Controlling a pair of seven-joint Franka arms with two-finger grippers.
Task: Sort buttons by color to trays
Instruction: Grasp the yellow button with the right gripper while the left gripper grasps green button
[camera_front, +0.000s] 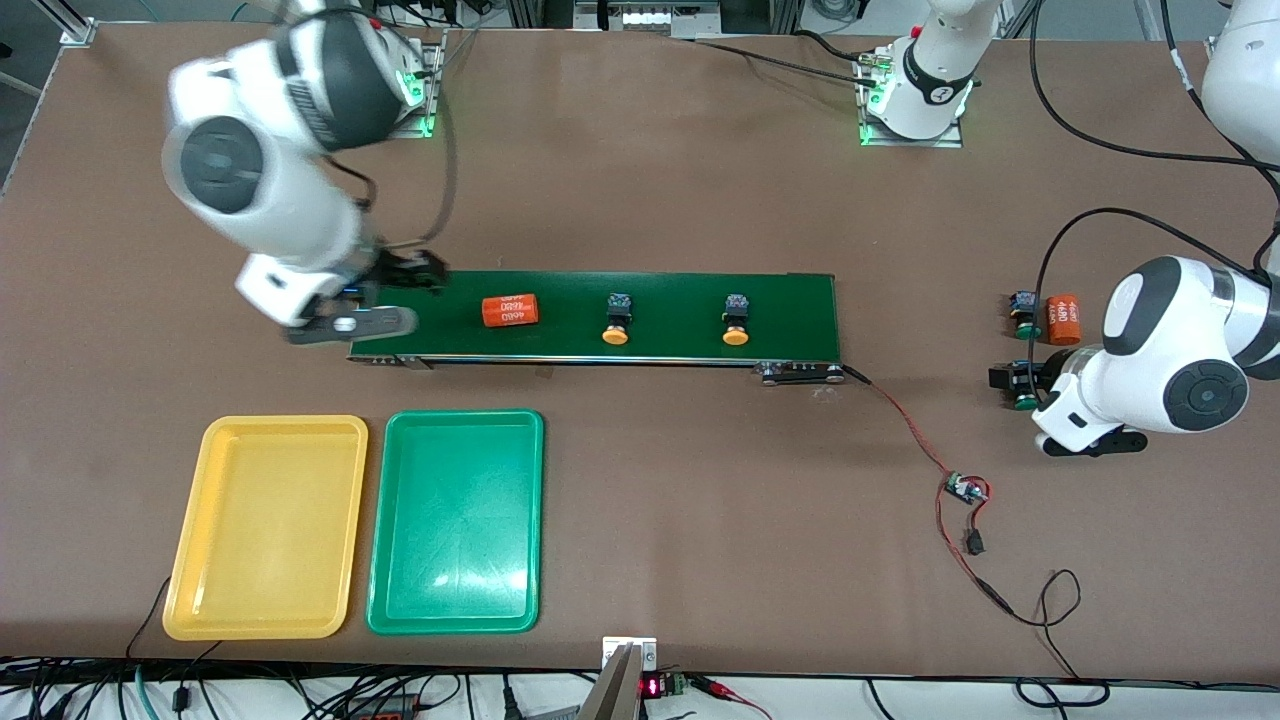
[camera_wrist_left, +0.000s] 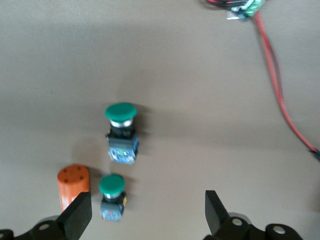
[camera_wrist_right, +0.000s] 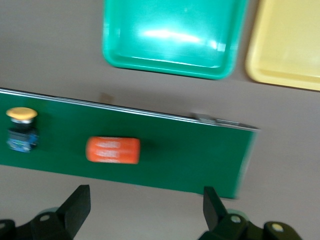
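Two yellow-capped buttons (camera_front: 617, 318) (camera_front: 737, 320) lie on the long dark-green belt (camera_front: 780, 310). Two green-capped buttons (camera_front: 1022, 312) (camera_front: 1021, 392) lie on the table at the left arm's end. The yellow tray (camera_front: 268, 525) and the green tray (camera_front: 457, 520) lie side by side, nearer the front camera than the belt. My left gripper (camera_wrist_left: 148, 214) is open and empty, up over the two green buttons (camera_wrist_left: 121, 132) (camera_wrist_left: 112, 196). My right gripper (camera_front: 408, 270) is open and empty in the right wrist view (camera_wrist_right: 145, 210), over the belt's end toward the right arm.
An orange cylinder (camera_front: 510, 310) with white print lies on the belt, and another (camera_front: 1064, 318) lies beside a green button. A red-black cable with a small board (camera_front: 962, 490) runs from the belt's end across the table.
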